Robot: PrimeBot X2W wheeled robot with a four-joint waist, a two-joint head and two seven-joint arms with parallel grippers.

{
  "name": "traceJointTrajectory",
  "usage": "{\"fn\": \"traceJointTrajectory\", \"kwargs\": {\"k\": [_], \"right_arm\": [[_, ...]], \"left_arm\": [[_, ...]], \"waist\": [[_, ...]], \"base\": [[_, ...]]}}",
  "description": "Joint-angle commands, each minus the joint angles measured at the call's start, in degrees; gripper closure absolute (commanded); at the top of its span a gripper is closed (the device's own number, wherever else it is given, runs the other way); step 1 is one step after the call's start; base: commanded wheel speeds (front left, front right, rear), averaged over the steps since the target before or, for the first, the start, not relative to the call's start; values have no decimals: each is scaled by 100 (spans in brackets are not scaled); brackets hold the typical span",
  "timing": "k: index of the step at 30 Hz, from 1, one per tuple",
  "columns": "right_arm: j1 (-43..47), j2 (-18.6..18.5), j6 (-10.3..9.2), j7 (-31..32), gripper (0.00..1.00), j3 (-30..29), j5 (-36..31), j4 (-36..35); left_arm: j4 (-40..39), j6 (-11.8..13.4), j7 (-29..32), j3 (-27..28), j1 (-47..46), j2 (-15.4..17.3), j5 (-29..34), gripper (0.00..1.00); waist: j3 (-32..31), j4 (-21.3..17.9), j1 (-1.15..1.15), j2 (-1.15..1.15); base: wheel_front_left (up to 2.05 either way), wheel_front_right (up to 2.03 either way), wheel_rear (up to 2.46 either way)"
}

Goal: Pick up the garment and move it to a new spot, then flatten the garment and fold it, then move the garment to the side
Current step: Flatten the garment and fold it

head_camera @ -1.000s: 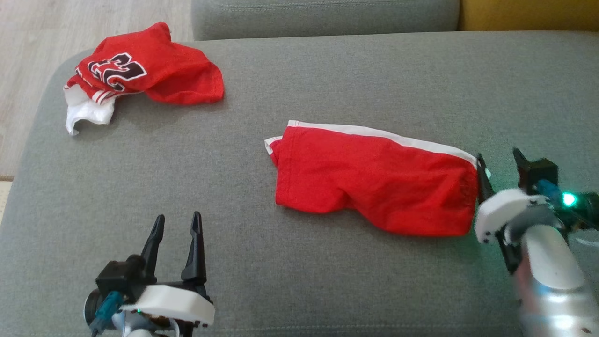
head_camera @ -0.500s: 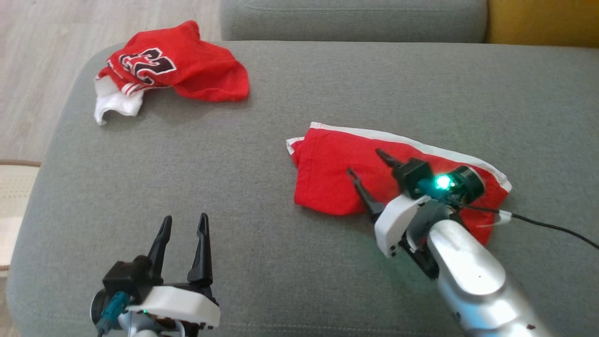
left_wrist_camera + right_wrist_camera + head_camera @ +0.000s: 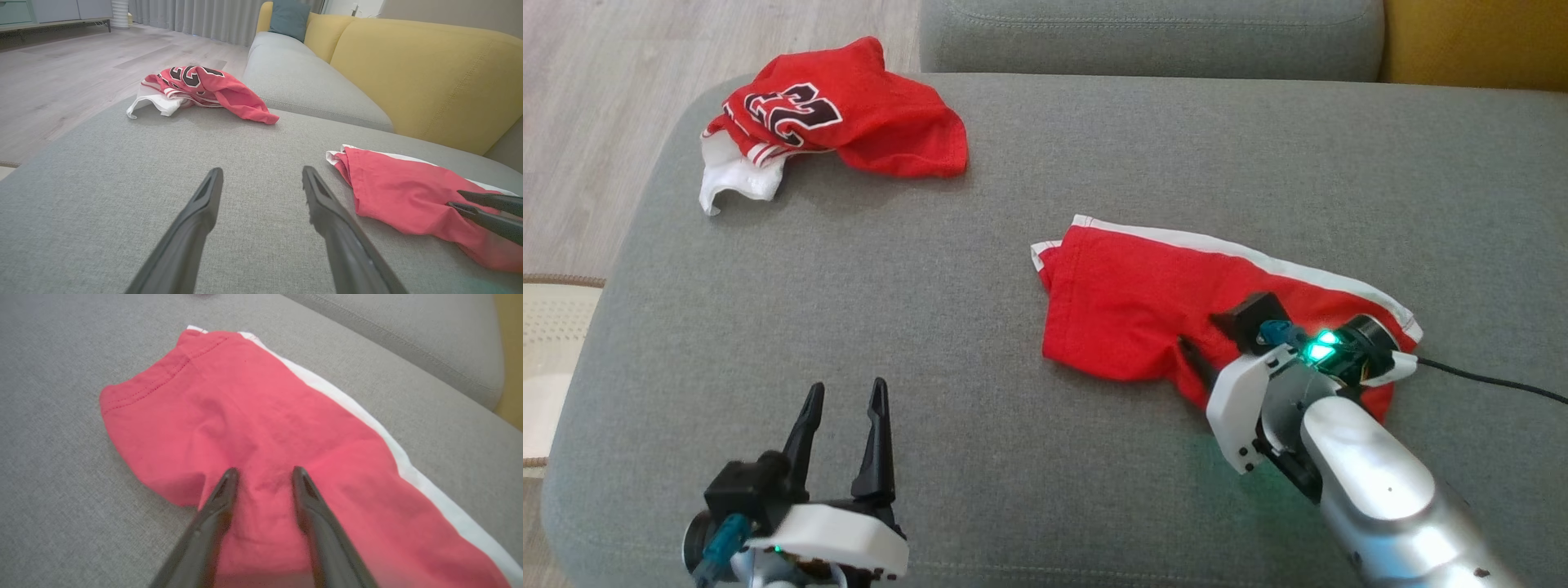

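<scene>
On the grey sofa seat (image 3: 980, 245), right of centre, the red shorts (image 3: 1127, 310) lie flat. The right pincer (image 3: 263, 473) stands partly apart, tips pressed into the cloth, a wrinkle between them. The left pincer (image 3: 847, 385) hovers wide, empty, well apart from the shorts.

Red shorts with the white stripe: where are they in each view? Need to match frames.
Head view: red shorts right of centre.
Left wrist view: right side, running off the right edge.
Right wrist view: centre, reaching the bottom edge.
Shared landmark: right gripper, fingertips on the shorts.
</scene>
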Motion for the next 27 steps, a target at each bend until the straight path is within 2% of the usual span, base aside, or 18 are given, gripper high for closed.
{"fn": "traceJointTrajectory", "kwargs": {"k": [1,2,3,9,14,22,27], "right_arm": [[-88,59,42,23,73,78,71,-96],[-92,60,42,18,89,78,91,-60],[-99,57,42,4,100,75,102,-24],[-139,93,42,-370,100,-30,91,-42],[-76,150,42,-790,100,-40,5,-397],[590,144,42,-922,100,438,-134,-1340],[1073,63,42,-800,100,841,-80,-1547]], "left_arm": [[-184,6,-70,137,-156,-12,-11,0],[-182,5,-70,130,-155,-12,-9,0],[-181,2,-70,124,-156,-12,-6,0],[-167,-7,-70,118,-151,-12,10,0],[-166,-8,-70,144,-122,-12,31,0],[-194,10,-70,179,-88,-12,36,0],[-205,5,-70,185,-112,-12,38,0]], "waist": [[-5,-3,0,0],[-4,-4,0,0],[-2,-4,0,0],[-5,-8,0,0],[-32,-47,0,0],[-45,-179,0,0],[-20,-264,0,0]], "base": [[0,0,0],[0,0,0],[0,0,0],[0,0,0],[0,0,0],[0,0,0],[0,0,0]]}}
